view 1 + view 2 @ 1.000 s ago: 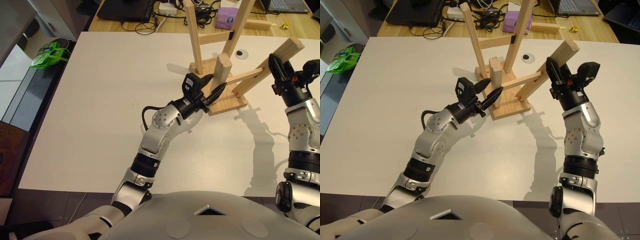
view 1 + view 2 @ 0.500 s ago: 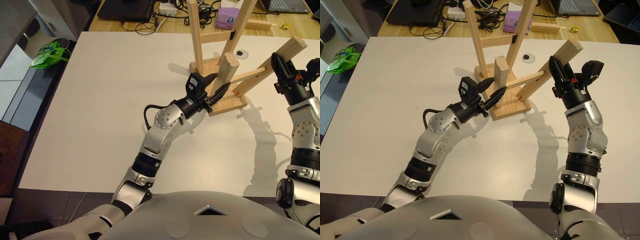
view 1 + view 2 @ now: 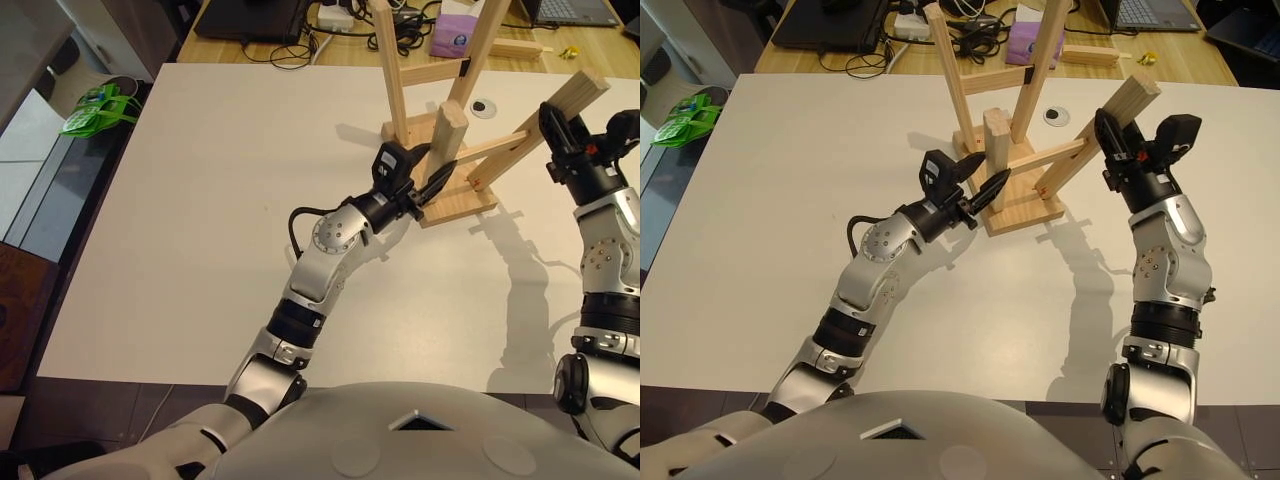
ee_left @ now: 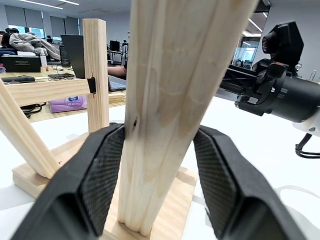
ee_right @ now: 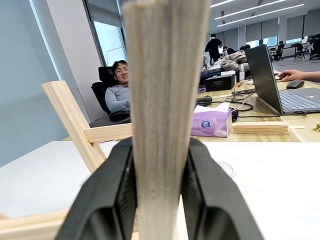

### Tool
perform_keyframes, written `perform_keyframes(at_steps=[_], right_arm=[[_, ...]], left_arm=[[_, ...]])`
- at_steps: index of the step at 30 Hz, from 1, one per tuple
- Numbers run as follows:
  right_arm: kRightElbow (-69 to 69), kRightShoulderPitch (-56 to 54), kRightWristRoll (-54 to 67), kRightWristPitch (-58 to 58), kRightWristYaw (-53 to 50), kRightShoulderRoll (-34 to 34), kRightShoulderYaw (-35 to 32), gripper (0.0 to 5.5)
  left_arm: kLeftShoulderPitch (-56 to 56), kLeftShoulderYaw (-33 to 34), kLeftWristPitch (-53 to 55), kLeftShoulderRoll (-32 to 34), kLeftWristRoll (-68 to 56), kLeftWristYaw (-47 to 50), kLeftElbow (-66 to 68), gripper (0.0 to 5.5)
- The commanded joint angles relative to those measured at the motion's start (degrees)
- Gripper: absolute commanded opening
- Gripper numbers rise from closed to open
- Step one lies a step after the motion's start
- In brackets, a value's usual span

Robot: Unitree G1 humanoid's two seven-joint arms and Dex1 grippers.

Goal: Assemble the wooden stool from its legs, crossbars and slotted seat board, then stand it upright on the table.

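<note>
on a white table point(image 3: 200, 200), the left gripper point(image 3: 432, 168) clamps the upturned stool's near leg point(image 3: 450, 135), the right gripper point(image 3: 556, 130) the slanted leg point(image 3: 578, 95), which likely still needs straightening into the seat board point(image 3: 470, 205).

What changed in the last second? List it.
Left gripper pushed slightly forward along the near leg. Right gripper, shut on the slanted leg, kept hold of it. Seat board kept its place on the table.

Left arm bent forward, left claw point(image 3: 996, 167) clamped on short upright pale wooden leg point(image 3: 996, 140); right claw point(image 3: 1106, 128), raised, grips slanted pale wooden leg point(image 3: 1137, 97).
</note>
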Motion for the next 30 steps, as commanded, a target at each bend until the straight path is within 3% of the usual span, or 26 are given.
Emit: perform_keyframes(at_steps=[1, 5, 12, 21, 27, 30], right_arm=[[4.81, 3.68, -4.82, 2.81, -1.41, 1.50, 3.22, 1.00], [4.53, 4.28, -5.89, 0.54, -0.17, 1.65, 3.80, 1.88], [4.31, 4.15, -5.01, -1.13, -1.05, 2.74, 2.27, 2.99], [3.86, 8.22, -9.28, -7.89, 4.87, 0.60, 2.67, 4.54], [-5.37, 15.51, -6.95, -3.80, 15.60, -4.17, 4.61, 4.54], [-14.48, 17.22, 0.61, 5.01, 22.45, -8.91, 3.51, 4.02]], left_arm=[[0.10, 1.17, 0.62, -3.12, 0.18, 2.21, 1.48, 2.22], [0.03, 1.16, 0.43, -3.67, -0.43, 2.23, 1.41, 2.22], [-0.13, 1.14, 0.73, -3.37, -1.25, 2.17, 0.90, 3.46], [0.25, 0.54, 1.21, -2.86, -1.40, 1.51, 0.13, 3.49], [1.42, 0.67, 1.03, -2.24, -1.60, 1.17, -1.16, 3.49], [2.27, 0.63, 1.04, -1.85, -1.60, 1.14, -2.33, 3.49]])
